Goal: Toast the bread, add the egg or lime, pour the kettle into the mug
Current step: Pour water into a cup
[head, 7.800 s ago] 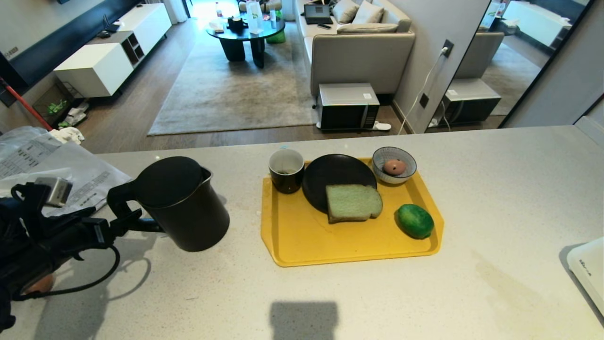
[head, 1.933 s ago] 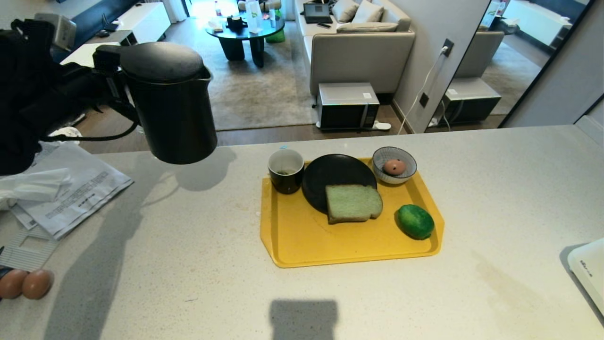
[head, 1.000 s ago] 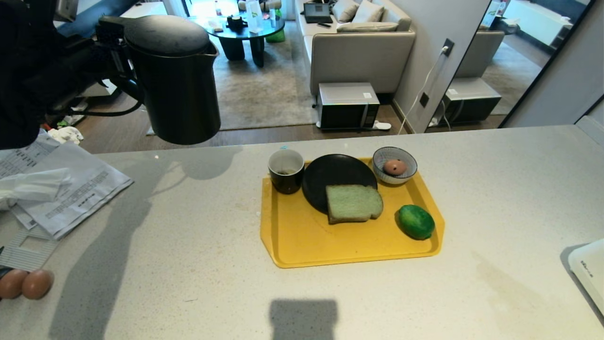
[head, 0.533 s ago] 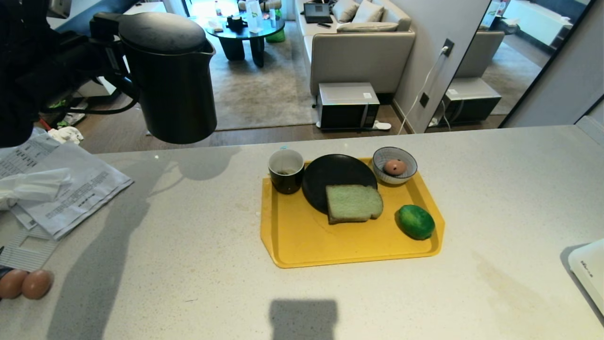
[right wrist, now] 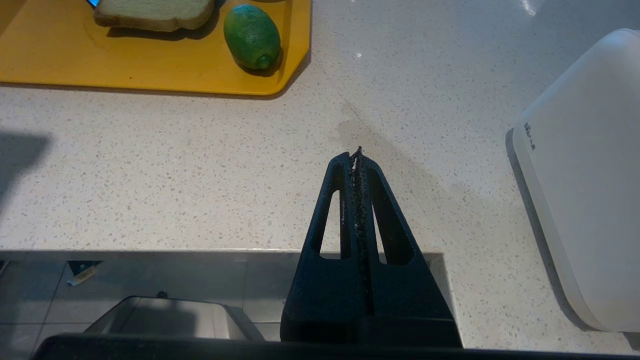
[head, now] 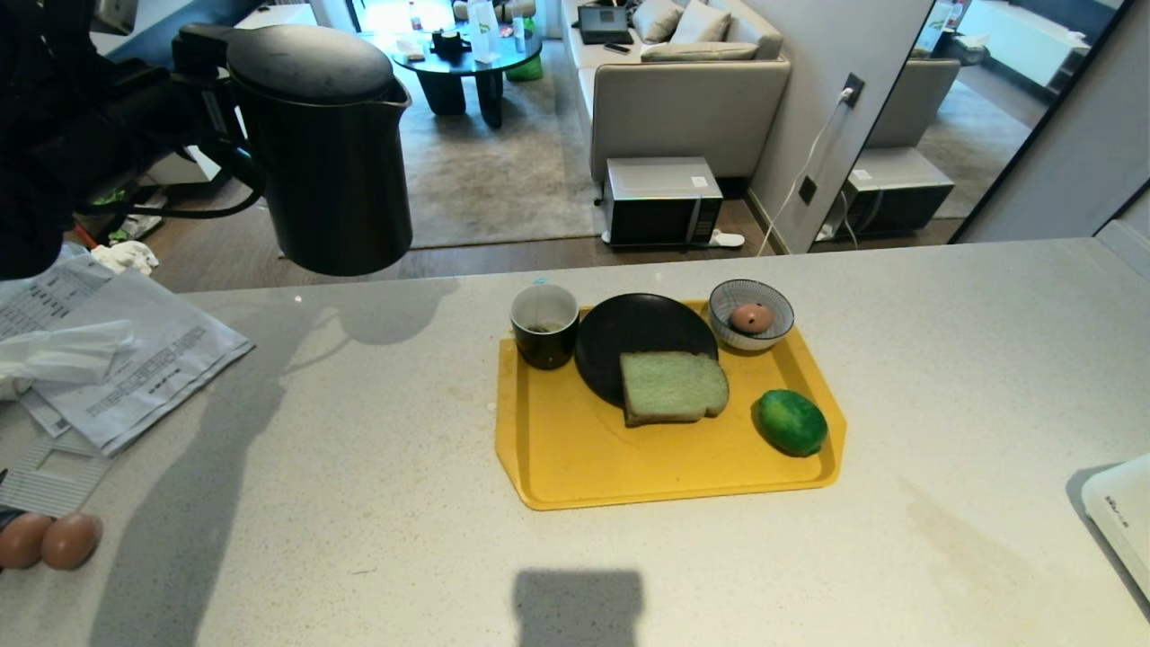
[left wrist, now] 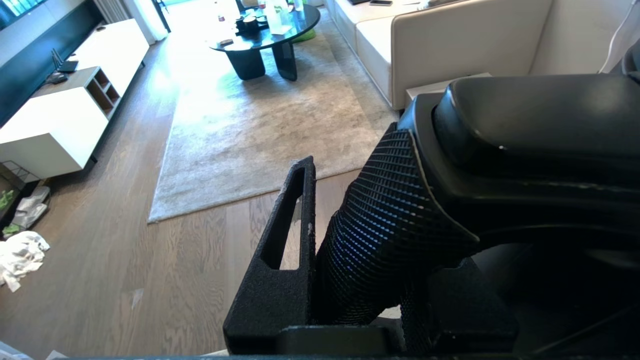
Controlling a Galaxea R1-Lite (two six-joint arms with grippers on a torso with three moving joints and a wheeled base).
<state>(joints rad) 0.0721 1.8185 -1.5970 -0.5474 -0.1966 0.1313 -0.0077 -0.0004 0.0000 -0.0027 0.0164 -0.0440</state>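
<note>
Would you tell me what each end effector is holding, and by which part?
Left end effector holds the kettle by its handle; right end effector holds nothing.

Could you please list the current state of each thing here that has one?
kettle: lid shut, upright, held in the air by its handle.
left claw: shut on the kettle handle.
right claw: shut, empty, above the counter.
mug: upright on the tray, almost empty.
bread: flat, half on the black plate.
lime: lying on the tray.
bowl: upright, holding an egg.
</note>
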